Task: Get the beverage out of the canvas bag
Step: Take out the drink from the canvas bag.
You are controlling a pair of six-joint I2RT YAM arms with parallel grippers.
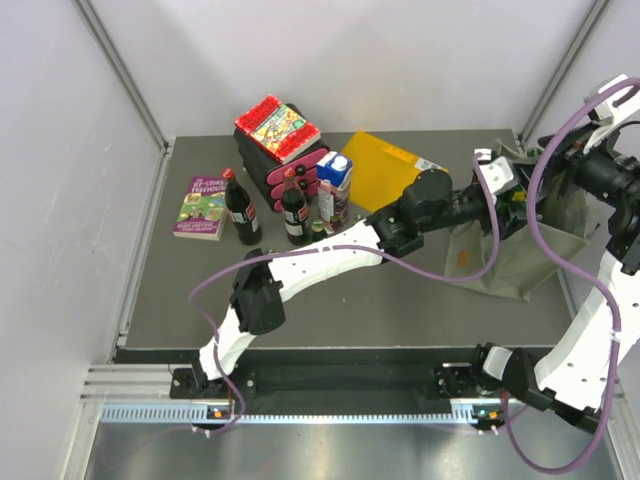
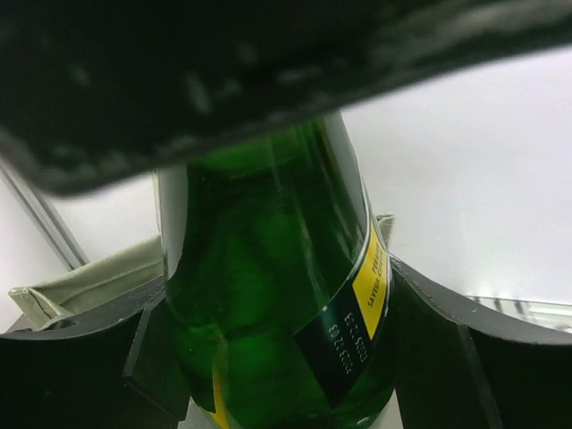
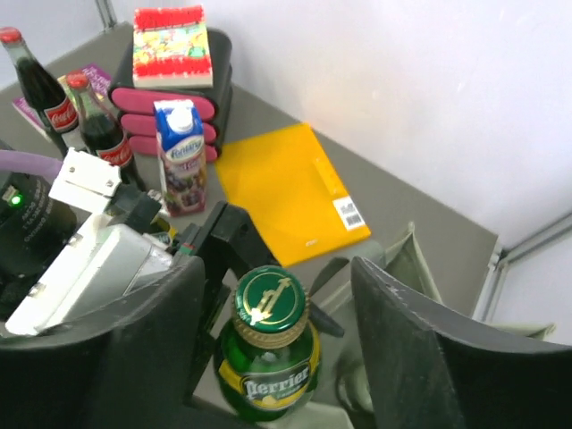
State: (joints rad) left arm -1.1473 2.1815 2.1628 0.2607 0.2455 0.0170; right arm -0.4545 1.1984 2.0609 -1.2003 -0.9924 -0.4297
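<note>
From the top view I see my left pincer (image 1: 497, 192) reaching over the floppy olive-green canvas bag (image 1: 520, 265) at the surface's right edge, its wrist view shows it clamped on a green glass bottle (image 2: 268, 268), and in the right wrist view my right pincer (image 3: 273, 281) gapes either side of the cap, gripping nothing.

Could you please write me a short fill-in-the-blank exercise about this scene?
1. The green bottle's label reads ____.
2. Its cap is ____.
3. ____ red-capped cola bottles stand on the table.
Missing words: Perrier; green; two.
</note>
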